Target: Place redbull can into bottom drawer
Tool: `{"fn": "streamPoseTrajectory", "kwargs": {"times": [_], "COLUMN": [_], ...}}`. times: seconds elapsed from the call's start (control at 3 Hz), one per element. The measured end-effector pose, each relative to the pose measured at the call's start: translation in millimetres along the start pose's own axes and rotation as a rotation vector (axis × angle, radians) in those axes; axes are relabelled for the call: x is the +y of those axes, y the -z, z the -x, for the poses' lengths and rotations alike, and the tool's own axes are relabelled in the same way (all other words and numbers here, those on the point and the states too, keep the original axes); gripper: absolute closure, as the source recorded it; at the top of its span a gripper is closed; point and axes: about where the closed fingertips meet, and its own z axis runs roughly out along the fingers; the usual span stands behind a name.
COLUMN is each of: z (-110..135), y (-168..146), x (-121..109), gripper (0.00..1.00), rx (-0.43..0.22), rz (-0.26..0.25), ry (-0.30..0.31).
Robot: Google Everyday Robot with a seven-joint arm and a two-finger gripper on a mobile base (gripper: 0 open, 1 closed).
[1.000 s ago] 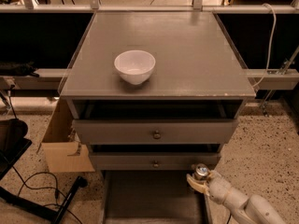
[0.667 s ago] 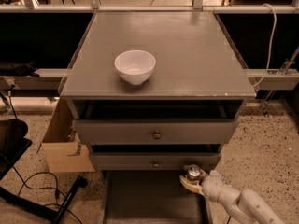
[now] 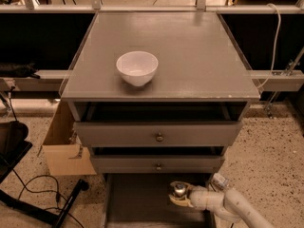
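The redbull can [image 3: 179, 189] shows mainly as a round silver top, held upright between the cream fingers of my gripper [image 3: 179, 196]. The gripper reaches in from the lower right on a white arm and is shut on the can. It holds the can over the right part of the bottom drawer [image 3: 135, 201], which is pulled out with its flat grey floor showing. The can's body is mostly hidden by the fingers.
A white bowl [image 3: 137, 68] stands on the grey cabinet top [image 3: 199, 56]. Two upper drawers with brass knobs [image 3: 159, 137] sit slightly open just above the gripper. A cardboard box [image 3: 61, 148] and black cables [image 3: 28, 194] lie on the floor at left.
The gripper with the can has moved left and a little forward, from the drawer's right edge to over its floor.
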Motion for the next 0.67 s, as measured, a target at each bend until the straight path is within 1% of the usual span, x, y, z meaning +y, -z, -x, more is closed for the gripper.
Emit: {"fn": "streamPoseTrajectory", "kwargs": {"times": [0.33, 0.67], "z": [-28, -52], "y": [-16, -29], "x": [13, 29], "gripper": [1.00, 1.00], "rx": [0.029, 0.063], "rz": [0.065, 0.104], "ry": [0.052, 0.090]}}
